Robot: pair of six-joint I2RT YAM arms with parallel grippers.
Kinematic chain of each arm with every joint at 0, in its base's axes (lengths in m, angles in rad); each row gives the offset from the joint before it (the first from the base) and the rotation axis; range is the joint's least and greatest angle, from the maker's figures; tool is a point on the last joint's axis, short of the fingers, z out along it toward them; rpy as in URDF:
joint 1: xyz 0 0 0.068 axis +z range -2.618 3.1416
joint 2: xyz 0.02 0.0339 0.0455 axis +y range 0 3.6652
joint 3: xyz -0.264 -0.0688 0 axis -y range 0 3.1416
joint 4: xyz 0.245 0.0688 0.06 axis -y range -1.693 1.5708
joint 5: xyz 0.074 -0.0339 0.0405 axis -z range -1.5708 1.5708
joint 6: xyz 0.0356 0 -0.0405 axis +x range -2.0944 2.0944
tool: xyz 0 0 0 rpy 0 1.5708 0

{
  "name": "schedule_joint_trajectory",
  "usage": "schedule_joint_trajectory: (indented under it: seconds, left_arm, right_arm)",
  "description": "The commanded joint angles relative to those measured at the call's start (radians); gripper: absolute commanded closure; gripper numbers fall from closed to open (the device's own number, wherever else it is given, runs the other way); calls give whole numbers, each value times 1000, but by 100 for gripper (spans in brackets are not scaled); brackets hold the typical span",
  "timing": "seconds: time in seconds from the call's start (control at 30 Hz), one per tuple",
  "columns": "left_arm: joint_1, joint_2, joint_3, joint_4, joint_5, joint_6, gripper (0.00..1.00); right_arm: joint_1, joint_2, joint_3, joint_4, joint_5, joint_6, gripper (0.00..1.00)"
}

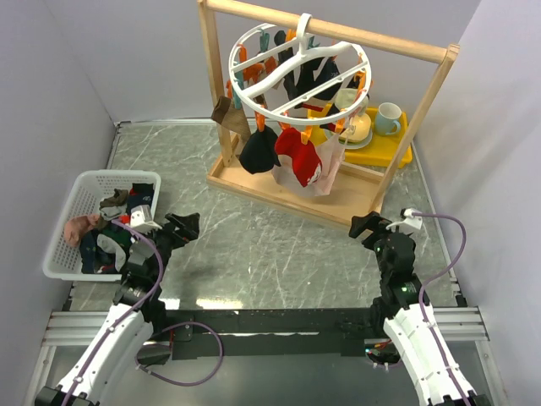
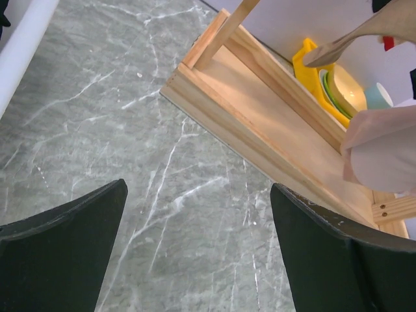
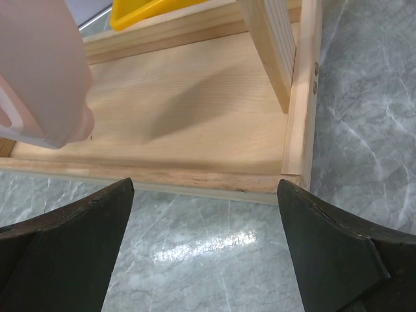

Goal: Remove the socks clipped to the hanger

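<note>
**Layout around the wooden frame (image 1: 380,38)**

The hanger (image 1: 272,108) hangs from the frame's rail, with socks (image 1: 297,152) clipped beneath. A tray (image 1: 390,150) sits behind the frame's right end. A basket (image 1: 118,175) lies front-left of the frame. The left hand (image 1: 182,227) and right hand (image 1: 365,227) are in front.

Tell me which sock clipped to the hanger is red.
The red sock hangs at the front of the hanger, between the black sock and the pale pink sock; no other is red.
</note>
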Motion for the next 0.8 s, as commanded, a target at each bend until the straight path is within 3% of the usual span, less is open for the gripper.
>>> schedule_joint_trajectory:
  seconds: [0.0, 0.77]
  left_arm:
    - [-2, 14, 10, 49, 21, 3, 1]
    - [0, 22, 13, 48, 23, 0, 0]
  right_arm:
    - [2, -18, 2, 14, 6, 1, 0]
    - [4, -35, 32, -76, -17, 38, 0]
